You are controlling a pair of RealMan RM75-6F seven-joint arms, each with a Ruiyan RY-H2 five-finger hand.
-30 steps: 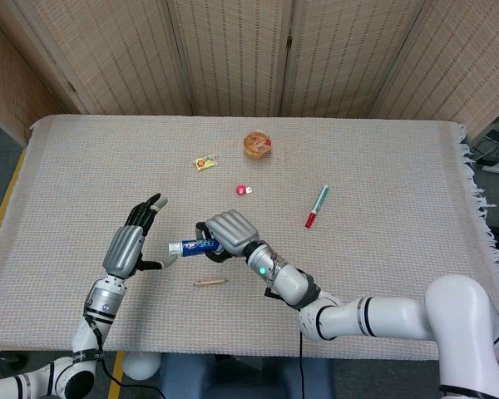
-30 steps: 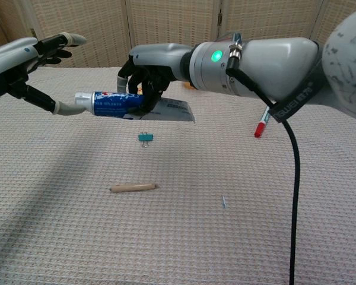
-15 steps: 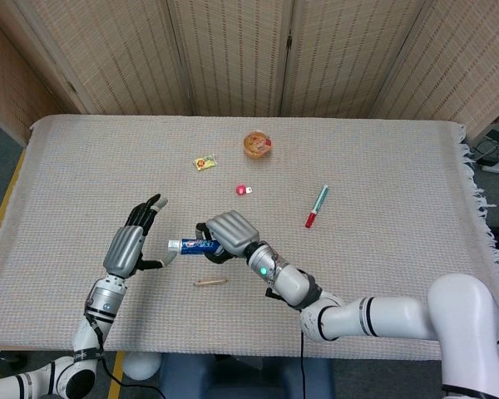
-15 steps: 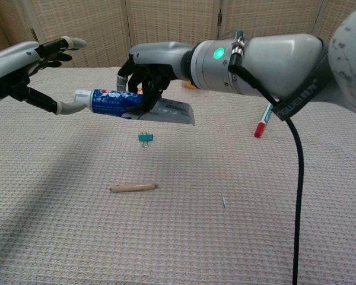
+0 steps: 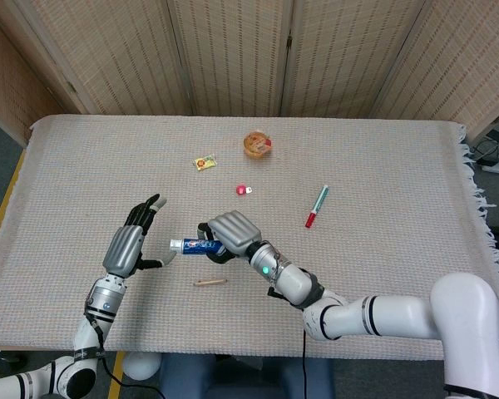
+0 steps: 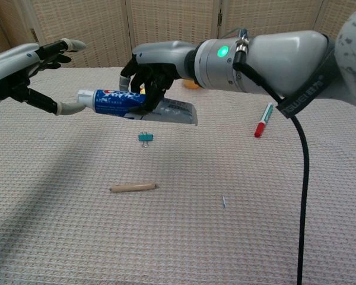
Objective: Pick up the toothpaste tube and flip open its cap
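While our right hand (image 5: 230, 233) grips the one tube (image 6: 127, 104) level above the cloth (image 5: 382, 249), cap (image 6: 85, 96) pointing left, our left hand (image 5: 133, 243) holds nothing, fingers spread and thumb tip at the cap. We count one marker (image 5: 316, 207), one stick (image 5: 210, 283), one clip (image 6: 145, 138), one round tub (image 5: 257, 144), one yellow packet (image 5: 205, 163) and one small pink thing (image 5: 243, 189). Woven cloth covers the table, with folding screens (image 5: 233, 50) behind.
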